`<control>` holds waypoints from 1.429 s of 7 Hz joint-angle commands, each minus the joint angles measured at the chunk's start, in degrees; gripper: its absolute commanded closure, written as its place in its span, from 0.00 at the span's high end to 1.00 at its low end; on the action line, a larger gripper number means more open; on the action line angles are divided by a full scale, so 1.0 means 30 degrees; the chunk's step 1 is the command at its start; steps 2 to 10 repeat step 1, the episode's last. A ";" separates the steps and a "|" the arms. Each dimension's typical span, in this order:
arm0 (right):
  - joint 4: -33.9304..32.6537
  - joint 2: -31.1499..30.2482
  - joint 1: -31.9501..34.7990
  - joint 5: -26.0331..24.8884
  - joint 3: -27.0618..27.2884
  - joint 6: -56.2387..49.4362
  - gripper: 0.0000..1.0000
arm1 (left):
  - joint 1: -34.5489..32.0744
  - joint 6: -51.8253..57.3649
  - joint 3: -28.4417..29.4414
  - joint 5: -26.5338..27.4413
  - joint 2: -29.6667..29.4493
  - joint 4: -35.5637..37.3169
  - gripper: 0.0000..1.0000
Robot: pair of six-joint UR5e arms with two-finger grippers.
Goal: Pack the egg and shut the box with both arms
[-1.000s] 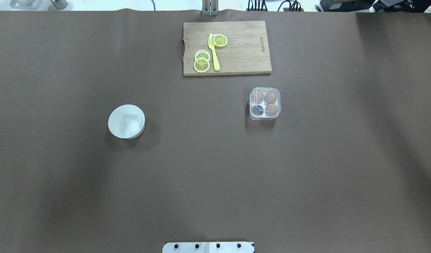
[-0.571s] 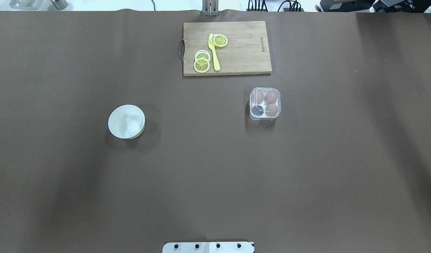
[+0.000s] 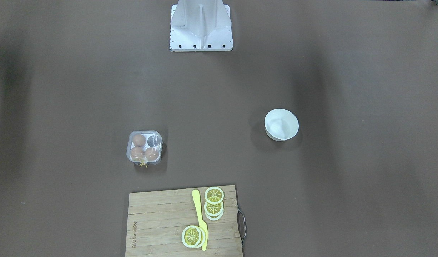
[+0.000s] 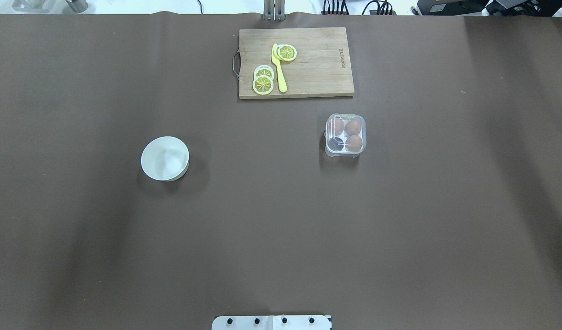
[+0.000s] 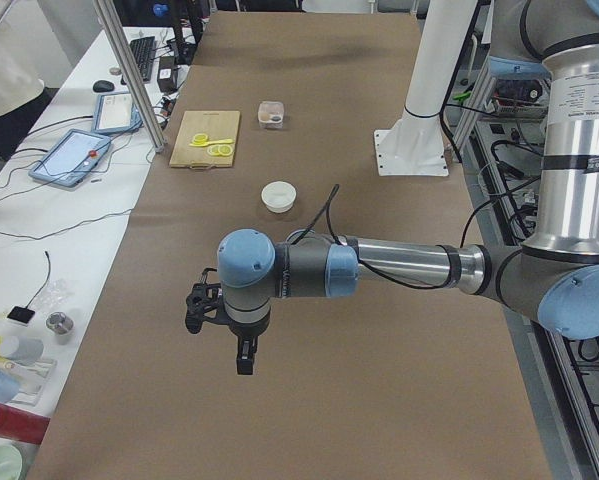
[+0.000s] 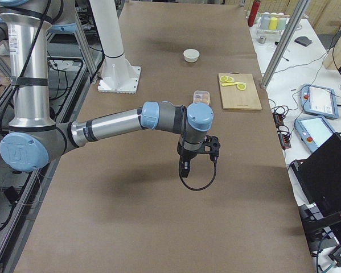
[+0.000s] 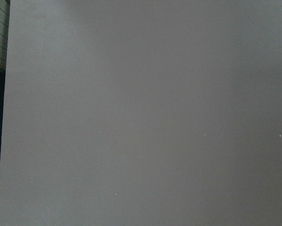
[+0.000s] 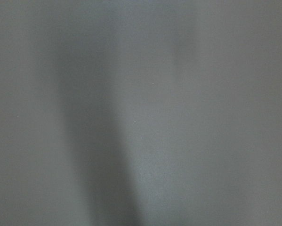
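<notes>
The clear box [image 4: 346, 135] stands right of the table's middle, its transparent lid over the tray. Three orange-brown eggs lie in it; one egg [image 4: 354, 143] is in the near right cell, and the near left cell [image 4: 335, 143] is dark and empty. The box also shows in the front-facing view [image 3: 144, 147] with yellow string at its edge. My left gripper [image 5: 245, 358] and right gripper [image 6: 184, 169] hang over bare table, far from the box. They show only in the side views, so I cannot tell whether they are open or shut.
A round white bowl [image 4: 165, 158] sits at the left, with no egg in it. A wooden cutting board [image 4: 296, 63] with lemon slices and a yellow knife lies at the far edge. The white stand [image 3: 201, 25] is at the robot's side.
</notes>
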 commanded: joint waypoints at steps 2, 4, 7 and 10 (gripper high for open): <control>0.0000 0.0010 0.0121 -0.0007 -0.0020 -0.0024 1.00 | 0.0006 -0.0109 0.0002 0.0109 -0.0067 0.0010 0.98; 0.0000 0.0010 0.0121 -0.0007 -0.0020 -0.0024 1.00 | 0.0006 -0.0109 0.0002 0.0109 -0.0067 0.0010 0.98; 0.0000 0.0010 0.0121 -0.0007 -0.0020 -0.0024 1.00 | 0.0006 -0.0109 0.0002 0.0109 -0.0067 0.0010 0.98; 0.0000 0.0010 0.0121 -0.0007 -0.0020 -0.0024 1.00 | 0.0006 -0.0109 0.0002 0.0109 -0.0067 0.0010 0.98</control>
